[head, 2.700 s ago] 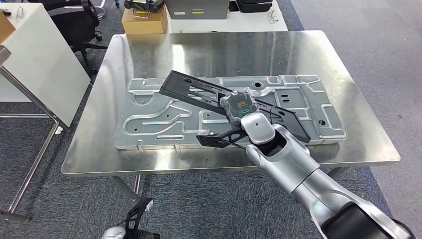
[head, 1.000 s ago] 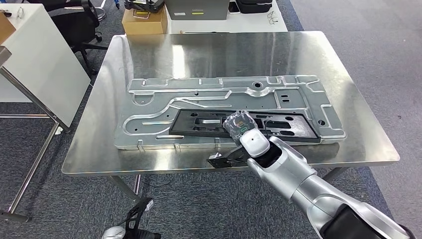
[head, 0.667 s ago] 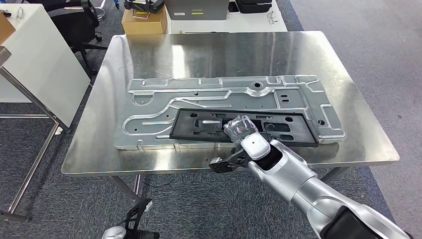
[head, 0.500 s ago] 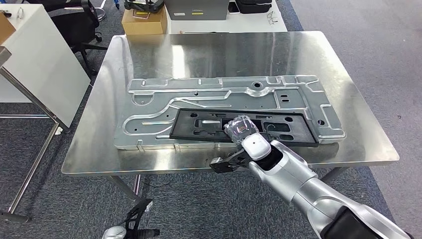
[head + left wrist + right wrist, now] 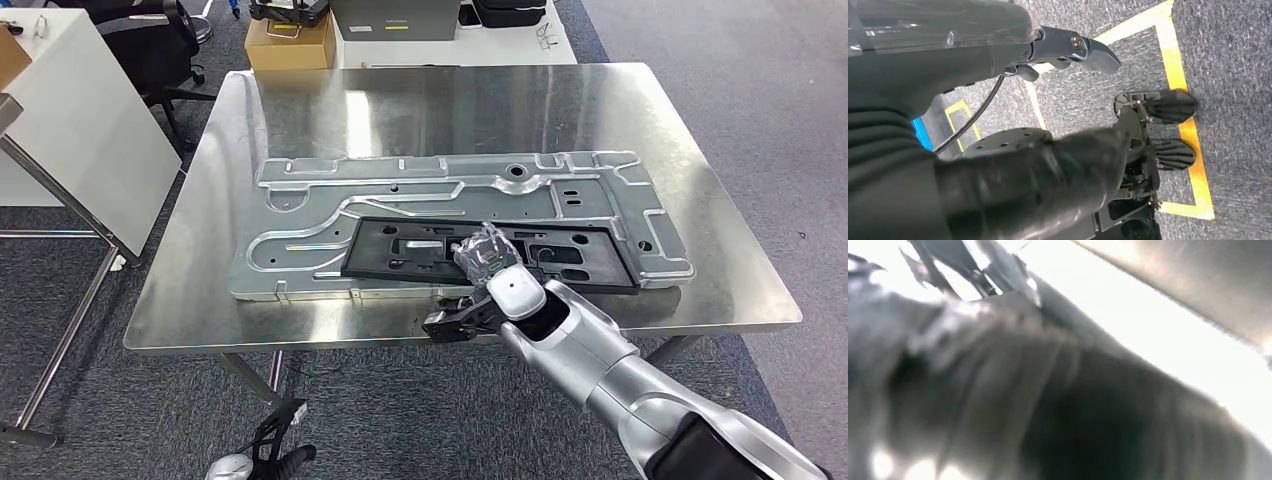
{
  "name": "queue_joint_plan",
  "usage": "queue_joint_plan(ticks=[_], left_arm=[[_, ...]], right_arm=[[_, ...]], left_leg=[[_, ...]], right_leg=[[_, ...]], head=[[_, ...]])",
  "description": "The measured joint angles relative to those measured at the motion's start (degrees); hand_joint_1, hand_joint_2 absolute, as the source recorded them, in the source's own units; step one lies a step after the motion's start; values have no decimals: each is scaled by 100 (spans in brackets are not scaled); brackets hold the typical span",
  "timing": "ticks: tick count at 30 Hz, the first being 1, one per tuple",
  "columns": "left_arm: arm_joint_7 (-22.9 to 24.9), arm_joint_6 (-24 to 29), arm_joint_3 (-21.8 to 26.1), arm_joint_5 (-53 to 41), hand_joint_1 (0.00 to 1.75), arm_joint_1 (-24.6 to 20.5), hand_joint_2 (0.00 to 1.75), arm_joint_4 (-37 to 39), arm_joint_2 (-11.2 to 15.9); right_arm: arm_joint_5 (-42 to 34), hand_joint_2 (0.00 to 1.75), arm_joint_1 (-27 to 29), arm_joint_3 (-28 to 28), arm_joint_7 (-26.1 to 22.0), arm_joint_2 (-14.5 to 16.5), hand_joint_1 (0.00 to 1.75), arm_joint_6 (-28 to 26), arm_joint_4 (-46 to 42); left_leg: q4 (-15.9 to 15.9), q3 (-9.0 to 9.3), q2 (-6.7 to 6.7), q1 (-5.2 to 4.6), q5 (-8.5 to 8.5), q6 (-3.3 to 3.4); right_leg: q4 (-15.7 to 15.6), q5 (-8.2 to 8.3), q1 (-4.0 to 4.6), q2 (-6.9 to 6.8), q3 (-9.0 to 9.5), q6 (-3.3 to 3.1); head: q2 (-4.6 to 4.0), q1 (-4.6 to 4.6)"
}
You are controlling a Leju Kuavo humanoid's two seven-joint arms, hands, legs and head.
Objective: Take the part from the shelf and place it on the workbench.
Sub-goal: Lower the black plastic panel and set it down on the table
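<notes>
The long black part lies flat on the stamped silver plate on the steel workbench. My right hand hovers at the part's near edge. Its clear-covered back is over the part, and the wrist camera's dark bracket reaches out over the bench's front rim, off the part. The right wrist view is a dark blur against glare. My left hand hangs over grey carpet, thumb and fingers apart, holding nothing.
A white table stands at the left, with an office chair behind it. A cardboard box and a grey case sit beyond the bench. Yellow tape marks the floor.
The part was held tilted above the plate 2.7 s ago; now it lies flat on it. Over the last second my right hand drew back a little toward the bench's front edge.
</notes>
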Motion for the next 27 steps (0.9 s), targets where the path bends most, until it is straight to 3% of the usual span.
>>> queue_joint_plan(ticks=[27], left_arm=[[-68, 43, 2, 165, 0, 63, 0, 0, 0]], right_arm=[[-131, 0, -738, -2, 325, -74, 0, 73, -686]], left_leg=[[0, 0, 0, 0, 0, 0]], right_leg=[[0, -1, 0, 0, -1, 0]], head=[[0, 0]])
